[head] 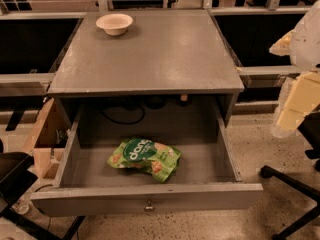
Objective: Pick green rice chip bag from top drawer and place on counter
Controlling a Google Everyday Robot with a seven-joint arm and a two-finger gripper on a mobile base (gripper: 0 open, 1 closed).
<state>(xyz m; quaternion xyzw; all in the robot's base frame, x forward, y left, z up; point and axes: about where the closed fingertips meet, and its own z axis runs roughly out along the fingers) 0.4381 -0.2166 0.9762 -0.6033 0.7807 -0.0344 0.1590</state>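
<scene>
- At 6 o'clock, nearest me, is the front panel of the drawer (200, 160) with its knob (148, 205). The drawer stands wide open.
- The bag (145, 158) lies flat on the drawer floor, logo up, a little left of centre and clear of all the walls. Its long axis runs close to 9–3, tipped slightly toward 4.
- My gripper (299, 96) hangs at the 3 o'clock edge of the view, outside the drawer's right wall and above it. It is spread wide open.
- From the gripper the bag lies toward 8 o'clock, well apart. I judge the reach must go left and down over the right wall, meeting the bag across its short side.
- Beyond, toward 12 o'clock, is the desk (165, 59), where the bag should go.
- A bowl (114, 23) sits at its far 11 o'clock corner.
</scene>
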